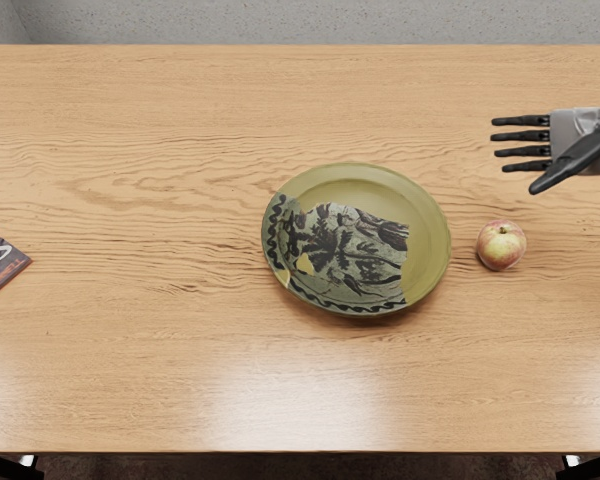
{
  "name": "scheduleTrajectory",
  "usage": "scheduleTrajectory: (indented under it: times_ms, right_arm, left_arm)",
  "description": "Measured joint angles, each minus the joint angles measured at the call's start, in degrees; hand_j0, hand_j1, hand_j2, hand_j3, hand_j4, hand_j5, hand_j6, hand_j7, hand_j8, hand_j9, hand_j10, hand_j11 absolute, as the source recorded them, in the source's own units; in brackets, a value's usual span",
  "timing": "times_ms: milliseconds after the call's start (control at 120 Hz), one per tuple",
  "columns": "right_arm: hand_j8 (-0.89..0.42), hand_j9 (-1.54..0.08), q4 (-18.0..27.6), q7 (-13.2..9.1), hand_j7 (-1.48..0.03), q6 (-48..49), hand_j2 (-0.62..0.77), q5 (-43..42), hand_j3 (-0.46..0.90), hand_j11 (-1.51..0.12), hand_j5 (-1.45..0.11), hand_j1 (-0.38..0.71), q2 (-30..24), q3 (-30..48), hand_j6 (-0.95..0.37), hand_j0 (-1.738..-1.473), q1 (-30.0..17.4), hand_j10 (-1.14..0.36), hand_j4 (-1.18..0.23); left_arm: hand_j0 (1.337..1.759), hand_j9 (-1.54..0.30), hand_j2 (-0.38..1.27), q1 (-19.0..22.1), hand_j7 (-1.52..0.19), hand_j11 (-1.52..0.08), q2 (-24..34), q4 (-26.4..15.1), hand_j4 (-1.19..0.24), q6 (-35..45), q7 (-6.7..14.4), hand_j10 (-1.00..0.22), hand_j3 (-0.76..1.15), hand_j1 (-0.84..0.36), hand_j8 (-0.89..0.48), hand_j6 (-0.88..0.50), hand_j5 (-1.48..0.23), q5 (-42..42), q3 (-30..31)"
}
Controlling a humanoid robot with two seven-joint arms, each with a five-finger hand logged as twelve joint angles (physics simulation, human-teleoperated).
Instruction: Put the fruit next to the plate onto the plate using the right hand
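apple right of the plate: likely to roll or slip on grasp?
Apple is round and rests free on the flat table, so a side nudge probably rolls it. Its skin looks smooth, so a shallow grip may slip. It is likely rigid and should not deform.

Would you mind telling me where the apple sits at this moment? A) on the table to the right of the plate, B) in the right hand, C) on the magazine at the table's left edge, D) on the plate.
A: the apple rests on the bare table just right of the plate, apart from its rim, while the right hand hovers open above it, holding nothing.
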Motion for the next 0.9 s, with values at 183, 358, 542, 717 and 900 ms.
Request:
scheduleTrajectory:
  times_ms: [183, 358, 542, 717, 900]
  right_arm:
    - [0.0, 0.0, 0.1, 0.0, 0.0, 0.0, 0.0, -0.1, 0.0, 0.0, 0.0, -0.35, -0.3, 0.3, 0.0, -1.658, -0.5, 0.0, 0.0]
    - [0.0, 0.0, 2.2, 0.0, 0.0, 0.0, 0.0, -4.5, 0.0, 0.0, 0.0, -0.35, -0.5, -2.8, 0.0, -1.658, 2.9, 0.0, 0.0]
    - [0.0, 0.0, 14.5, 0.0, 0.0, 0.0, 0.0, -12.8, 0.0, 0.0, 0.0, -0.35, -4.5, -17.7, 0.0, -1.658, 16.8, 0.0, 0.0]
    - [0.0, 0.0, 18.8, 0.0, 0.0, 0.0, 0.0, -15.7, 0.0, 0.0, 0.0, -0.35, -1.6, -32.5, 0.0, -1.658, 26.3, 0.0, 0.0]
    - [0.0, 0.0, 19.6, 0.0, 0.0, -0.6, 0.0, -18.5, 0.0, 0.0, 0.0, -0.35, 4.6, -41.1, 0.0, -1.658, 32.1, 0.0, 0.0]
  left_arm:
    - [1.658, 0.0, 0.0, 0.2, 0.0, 0.0, 0.0, 0.0, 0.0, 0.0, 0.0, 0.0, 0.0, 0.35, 0.0, 0.0, 0.0, 0.0, -0.1]
    - [1.658, 0.0, 0.0, 0.4, 0.0, 0.0, 0.0, 0.0, 0.0, 0.0, 0.0, 0.0, 0.0, 0.35, 0.0, 0.0, 0.0, -0.1, 0.0]
    - [1.658, 0.0, 0.0, 0.4, 0.0, 0.0, 0.0, 0.0, 0.0, 0.0, 0.0, 0.0, 0.0, 0.35, 0.0, 0.0, 0.0, -0.1, 0.1]
    - [1.658, 0.0, 0.0, 0.4, 0.0, 0.0, 0.0, 0.0, 0.0, 0.0, 0.0, 0.0, 0.0, 0.35, 0.0, 0.0, 0.0, -0.1, 0.1]
    - [1.658, 0.0, 0.0, 0.8, 0.0, 0.0, 0.0, 0.0, 0.0, 0.0, 0.0, 0.0, 0.0, 0.35, 0.0, 0.0, 0.0, -0.1, 0.1]
